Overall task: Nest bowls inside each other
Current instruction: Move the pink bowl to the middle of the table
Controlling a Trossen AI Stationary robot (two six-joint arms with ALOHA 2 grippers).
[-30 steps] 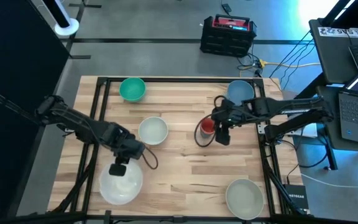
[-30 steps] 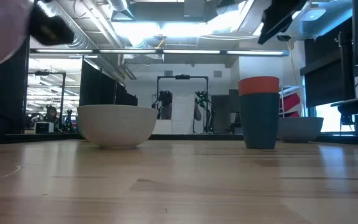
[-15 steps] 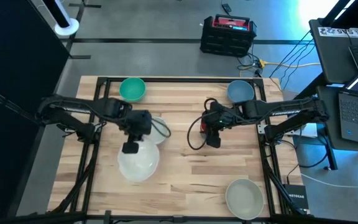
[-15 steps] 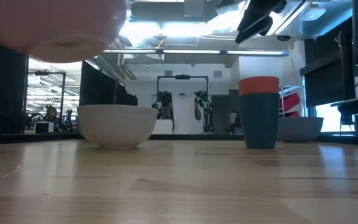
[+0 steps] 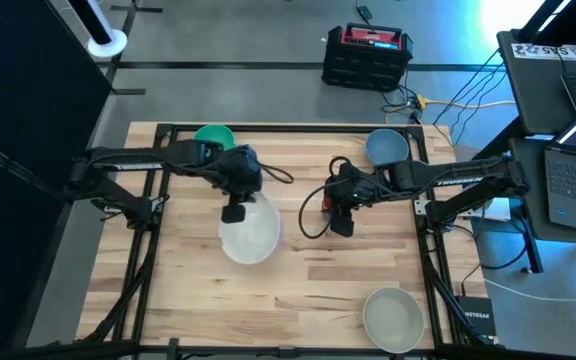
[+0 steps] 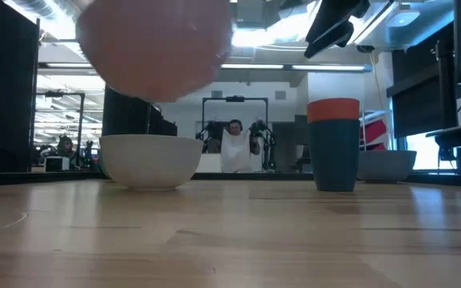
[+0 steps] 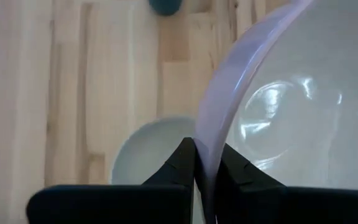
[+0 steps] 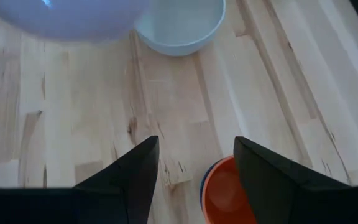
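Observation:
My left gripper [image 5: 234, 212] is shut on a large whitish bowl [image 5: 251, 235], held in the air over the medium white bowl [image 6: 150, 160], which stands on the table and is mostly covered in the high view. My right gripper [image 8: 194, 180] hangs open above the tiny red bowl [image 6: 333, 109], which sits in the dark blue one [image 6: 334, 156]; it touches neither. On the table also stand a green bowl [image 5: 213, 137] at the far left, a light blue bowl [image 5: 386, 147] at the far right, and a second large whitish bowl [image 5: 393, 318] at the near right. My left gripper pinches the large bowl's rim [image 7: 207, 140] on its far-left side, one finger inside the bowl and one outside. The fingers come slanting down from above. The bowl hangs clear of the table, mouth up, above the medium white bowl [image 7: 148, 149].
A black frame [image 5: 158, 150] runs round the wooden table. Bare wood lies across the table's near middle [image 5: 308, 290]. Beyond the far edge a black and red case [image 5: 366, 55] stands on the floor; laptops [image 5: 568, 170] sit to the right. A person shows far off in the low view [image 6: 234, 144].
My left gripper has carried the large whitish bowl up and from the table's near left toward its middle and far side, to above the medium white bowl. It stays shut on the rim. My right gripper has shifted slightly toward the table's left, still open.

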